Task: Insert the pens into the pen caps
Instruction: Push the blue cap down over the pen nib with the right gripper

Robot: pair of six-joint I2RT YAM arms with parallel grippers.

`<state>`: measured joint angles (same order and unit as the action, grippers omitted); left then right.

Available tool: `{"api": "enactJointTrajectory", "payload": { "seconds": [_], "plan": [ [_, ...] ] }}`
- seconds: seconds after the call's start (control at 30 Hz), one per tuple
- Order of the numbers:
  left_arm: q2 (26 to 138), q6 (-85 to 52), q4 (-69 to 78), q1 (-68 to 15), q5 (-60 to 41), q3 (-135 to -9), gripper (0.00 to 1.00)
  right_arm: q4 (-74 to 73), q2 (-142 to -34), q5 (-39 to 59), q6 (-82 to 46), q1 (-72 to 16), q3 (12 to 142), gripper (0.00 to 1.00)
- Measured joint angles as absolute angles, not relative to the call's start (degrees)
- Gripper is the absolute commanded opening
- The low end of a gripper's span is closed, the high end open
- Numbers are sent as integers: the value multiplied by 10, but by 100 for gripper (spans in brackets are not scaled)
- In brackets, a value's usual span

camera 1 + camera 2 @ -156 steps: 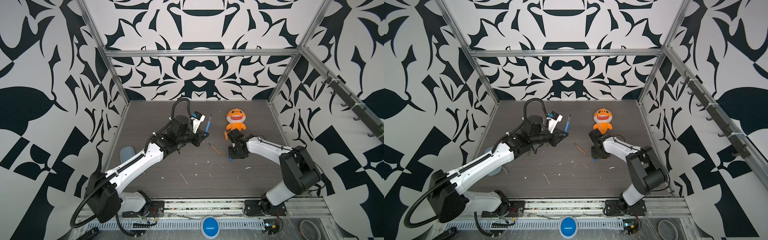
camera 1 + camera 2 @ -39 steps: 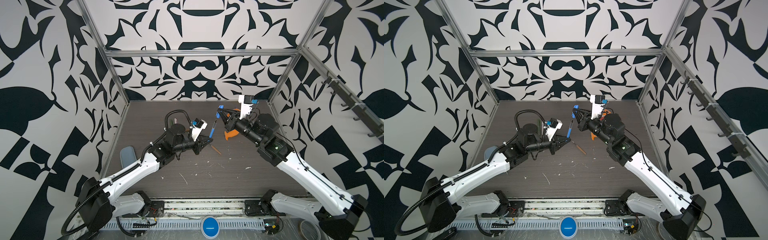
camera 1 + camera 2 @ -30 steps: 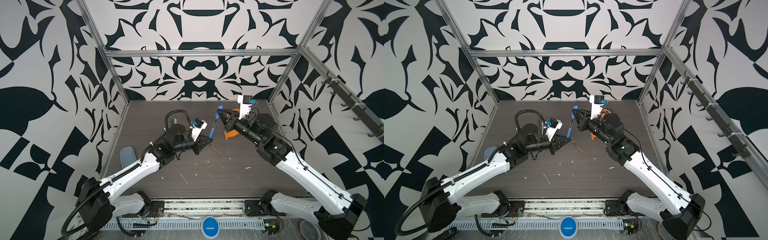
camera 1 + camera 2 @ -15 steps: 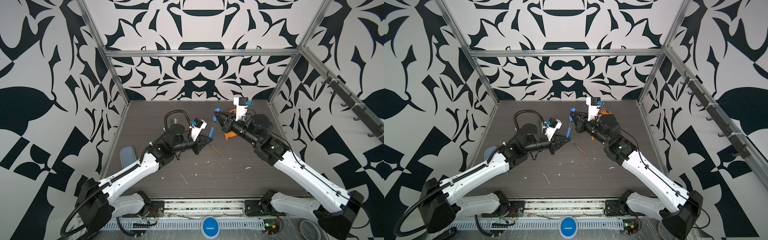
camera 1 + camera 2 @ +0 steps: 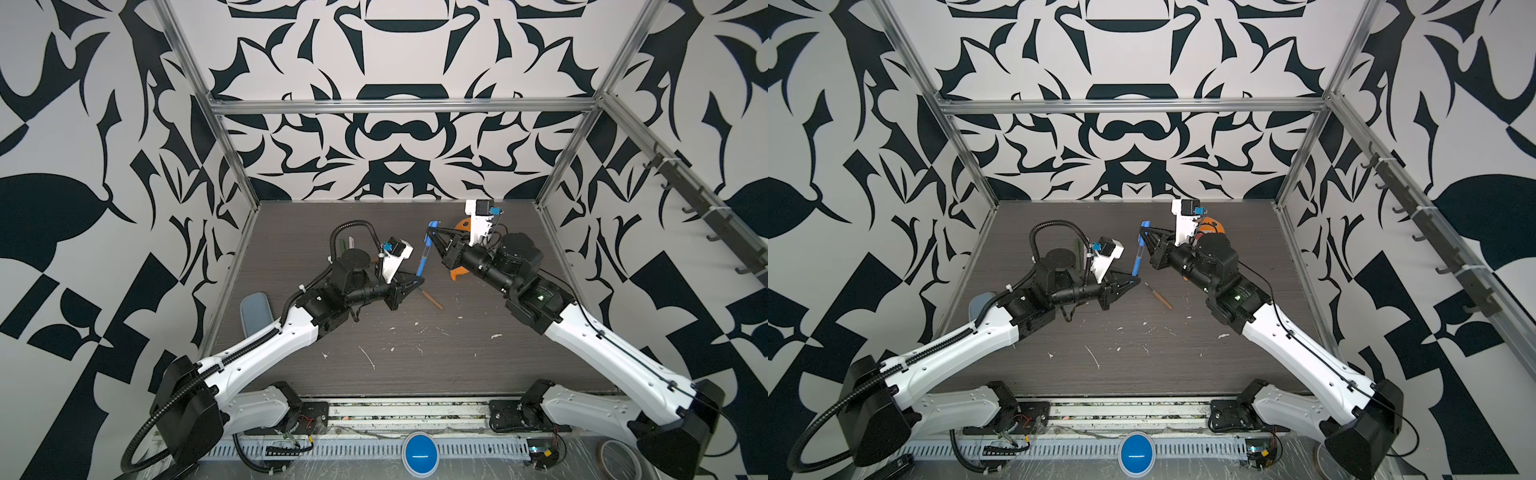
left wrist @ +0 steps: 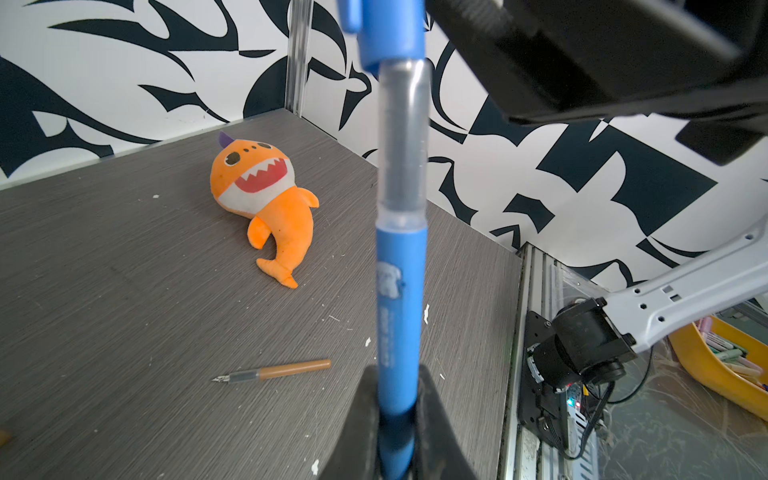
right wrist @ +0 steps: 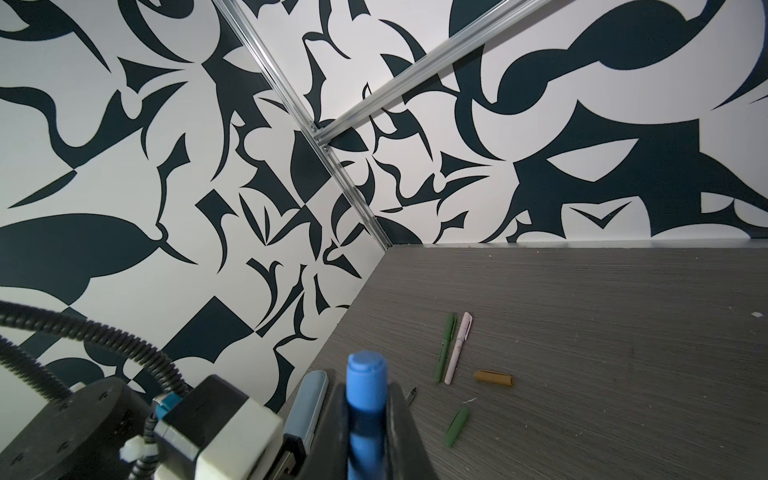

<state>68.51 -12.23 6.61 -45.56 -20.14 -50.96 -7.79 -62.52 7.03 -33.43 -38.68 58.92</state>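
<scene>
A blue pen (image 5: 423, 259) (image 5: 1137, 259) stands nearly upright above the table, with my left gripper (image 5: 417, 282) (image 6: 399, 415) shut on its lower end. My right gripper (image 5: 432, 227) (image 7: 368, 415) is shut on the blue pen cap (image 6: 390, 33) (image 7: 365, 382) at the pen's top. The pen's clear front section runs into the cap's mouth, hiding the tip. An orange-brown pen (image 5: 432, 299) (image 6: 274, 371) lies uncapped on the table below. A mustard cap (image 7: 493, 378) and a green cap (image 7: 457, 426) lie loose at the left.
A capped green pen (image 7: 444, 353) and a capped pink pen (image 7: 457, 349) lie side by side at the back left. An orange shark plush (image 6: 266, 195) (image 5: 1214, 227) lies under my right arm. A blue-grey case (image 5: 255, 309) sits by the left wall. White scraps dot the table.
My right gripper has carried the blue cap left and up onto the top of the blue pen. My left gripper has held the pen nearly still.
</scene>
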Motion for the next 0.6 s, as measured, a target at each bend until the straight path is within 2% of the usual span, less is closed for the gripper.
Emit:
{"api": "enactJointTrajectory", "payload": {
  "seconds": [0.4,0.6],
  "plan": [
    [676,-136,75,-456,-193,-500,0,-76,-613,74,-341,-397,566,11],
    [674,-140,76,-457,-192,-498,0,-91,-612,80,-340,-400,557,17]
  ]
}}
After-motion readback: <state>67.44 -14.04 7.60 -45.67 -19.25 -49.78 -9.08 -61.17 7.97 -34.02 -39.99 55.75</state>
